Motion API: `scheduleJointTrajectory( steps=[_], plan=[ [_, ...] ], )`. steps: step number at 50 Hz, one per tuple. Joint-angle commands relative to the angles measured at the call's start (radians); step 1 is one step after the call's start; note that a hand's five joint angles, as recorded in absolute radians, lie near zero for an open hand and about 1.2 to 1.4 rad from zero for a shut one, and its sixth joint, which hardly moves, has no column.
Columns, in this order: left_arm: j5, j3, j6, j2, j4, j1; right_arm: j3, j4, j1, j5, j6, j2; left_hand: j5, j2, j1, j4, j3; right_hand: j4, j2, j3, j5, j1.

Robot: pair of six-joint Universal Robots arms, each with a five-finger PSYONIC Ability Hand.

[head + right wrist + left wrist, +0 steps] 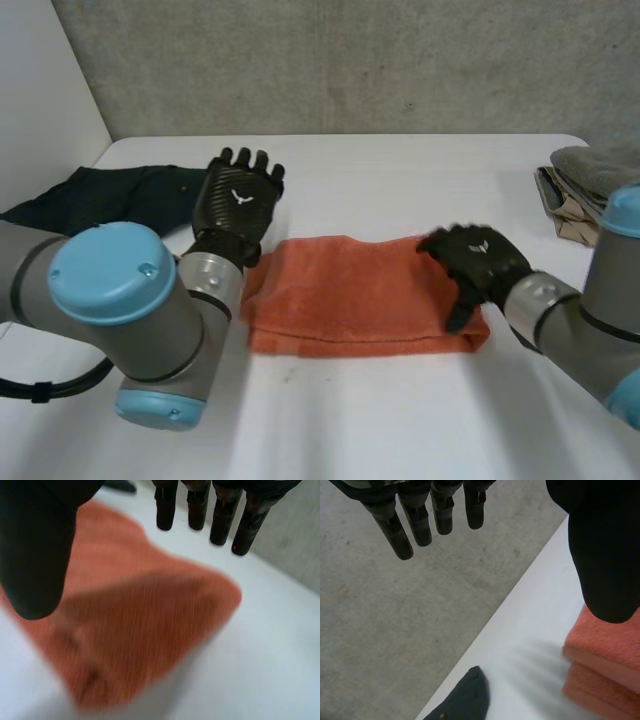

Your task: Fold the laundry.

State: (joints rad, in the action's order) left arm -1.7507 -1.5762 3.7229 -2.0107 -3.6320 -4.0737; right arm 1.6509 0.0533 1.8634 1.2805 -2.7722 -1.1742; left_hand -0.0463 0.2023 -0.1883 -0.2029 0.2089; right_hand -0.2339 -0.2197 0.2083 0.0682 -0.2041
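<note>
While the folded orange terry towel (350, 300) lies flat at the middle of the white table (420, 170), the right hand (478, 262) is held over the towel's right end, its fingers (220, 522) straight and slightly apart with nothing pinched; whether the cloth is touched cannot be told. The left hand (238, 200) is raised just beyond the towel's far left corner, its fingers (417, 527) straight and spread, with nothing gripped. A crumpled dark navy garment (100, 195) is seen left of the towel, apart from it, and a folded stack of grey and beige clothes (585, 185) well to its right.
</note>
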Motion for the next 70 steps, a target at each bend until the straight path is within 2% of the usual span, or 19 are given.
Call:
scheduleJointTrajectory(
  steps=[1, 2, 7, 13, 21, 27, 28, 30, 33, 34, 35, 37, 41, 45, 48, 54, 60, 67, 70],
  plan=[
    [-0.003, -0.004, 0.006, -0.014, 0.006, 0.009, 0.015, -0.017, -0.062, 0.014, 0.189, 0.102, 0.040, -0.021, 0.007, 0.022, -0.028, -0.979, -0.993, 1.005, 0.970, -1.009],
    [-0.004, -0.007, 0.008, -0.014, 0.007, 0.009, 0.009, -0.013, -0.067, 0.019, 0.201, 0.102, 0.040, -0.021, 0.007, 0.022, -0.028, -1.160, -1.175, 1.186, 1.152, -1.190],
    [-0.003, -0.042, 0.005, 0.003, 0.007, 0.006, -0.045, 0.005, -0.070, 0.111, 0.258, 0.078, 0.040, -0.021, 0.007, 0.022, -0.028, -1.162, -1.177, 1.188, 1.154, -1.192],
    [-0.003, -0.076, 0.005, 0.043, 0.007, -0.017, -0.132, 0.003, -0.024, 0.123, 0.267, 0.042, 0.040, -0.021, 0.007, 0.022, -0.028, -1.162, -1.177, 1.188, 1.154, -1.192],
    [-0.006, -0.103, -0.001, 0.086, 0.007, -0.076, -0.246, 0.055, 0.293, 0.063, 0.318, 0.036, 0.043, -0.024, 0.010, 0.025, -0.031, -1.162, -1.177, 1.188, 1.154, -1.192],
    [-0.009, -0.120, -0.003, 0.113, 0.007, -0.094, -0.192, 0.135, 0.448, -0.067, 0.407, 0.129, 0.043, -0.024, 0.010, 0.025, -0.031, -1.152, -1.166, 1.177, 1.143, -1.182],
    [-0.009, -0.122, -0.003, 0.115, 0.007, -0.094, -0.189, 0.135, 0.459, -0.078, 0.408, 0.142, 0.040, -0.021, 0.007, 0.022, -0.028, -0.902, -0.916, 0.927, 0.893, -0.931],
    [-0.009, -0.122, -0.003, 0.116, 0.006, -0.093, -0.178, 0.132, 0.464, -0.104, 0.393, 0.159, 0.040, -0.021, 0.007, 0.022, -0.028, -0.355, -0.370, 0.381, 0.347, -0.385],
    [-0.007, -0.120, -0.005, 0.115, 0.003, -0.091, -0.174, 0.143, 0.461, -0.095, 0.367, 0.153, 0.040, -0.021, 0.007, 0.022, -0.028, -0.266, -0.280, 0.291, 0.257, -0.295],
    [-0.009, -0.113, -0.005, 0.113, 0.003, -0.087, -0.184, 0.135, 0.459, -0.070, 0.323, 0.145, 0.040, -0.021, 0.007, 0.022, -0.028, 0.008, -0.006, 0.017, -0.017, -0.022],
    [-0.009, -0.110, -0.005, 0.113, 0.003, -0.085, -0.191, 0.135, 0.455, -0.049, 0.294, 0.140, 0.040, -0.021, 0.007, 0.022, -0.028, 0.059, 0.045, -0.034, -0.068, 0.030],
    [-0.007, -0.102, -0.005, 0.112, 0.003, -0.079, -0.195, 0.134, 0.410, 0.029, 0.190, 0.127, 0.040, -0.021, 0.007, 0.022, -0.028, 0.059, 0.045, -0.034, -0.068, 0.030],
    [-0.004, -0.064, -0.017, 0.104, 0.003, -0.027, -0.177, 0.134, 0.271, 0.091, -0.054, 0.062, 0.040, -0.021, 0.007, 0.022, -0.028, 0.059, 0.045, -0.034, -0.068, 0.030],
    [-0.003, 0.004, -0.078, 0.076, 0.010, 0.038, -0.163, 0.129, 0.203, 0.088, -0.274, 0.012, 0.022, -0.004, -0.010, 0.004, -0.010, 0.059, 0.045, -0.034, -0.068, 0.030],
    [0.000, 0.057, -0.147, 0.027, 0.058, 0.076, -0.174, 0.102, 0.183, 0.077, -0.351, 0.010, 0.022, -0.003, -0.011, 0.004, -0.010, 0.059, 0.045, -0.034, -0.068, 0.030],
    [-0.001, 0.157, -0.248, -0.075, 0.265, 0.105, -0.250, -0.049, 0.162, -0.016, -0.362, 0.111, 0.016, 0.002, -0.016, -0.002, -0.004, 0.059, 0.045, -0.034, -0.068, 0.030],
    [-0.010, 0.191, -0.265, -0.140, 0.417, 0.098, -0.354, -0.147, 0.168, -0.075, -0.351, 0.252, 0.001, 0.017, -0.031, -0.017, 0.011, 0.059, 0.045, -0.034, -0.068, 0.030],
    [-0.004, 0.193, -0.255, -0.171, 0.500, 0.055, -0.422, -0.207, 0.169, -0.041, -0.206, 0.346, 0.001, 0.017, -0.031, -0.017, 0.011, 0.059, 0.045, -0.034, -0.068, 0.030],
    [0.003, 0.194, -0.255, -0.169, 0.524, 0.026, -0.425, -0.216, 0.174, 0.040, -0.092, 0.344, 0.001, 0.017, -0.031, -0.017, 0.011, 0.059, 0.045, -0.034, -0.068, 0.030]
  ],
)
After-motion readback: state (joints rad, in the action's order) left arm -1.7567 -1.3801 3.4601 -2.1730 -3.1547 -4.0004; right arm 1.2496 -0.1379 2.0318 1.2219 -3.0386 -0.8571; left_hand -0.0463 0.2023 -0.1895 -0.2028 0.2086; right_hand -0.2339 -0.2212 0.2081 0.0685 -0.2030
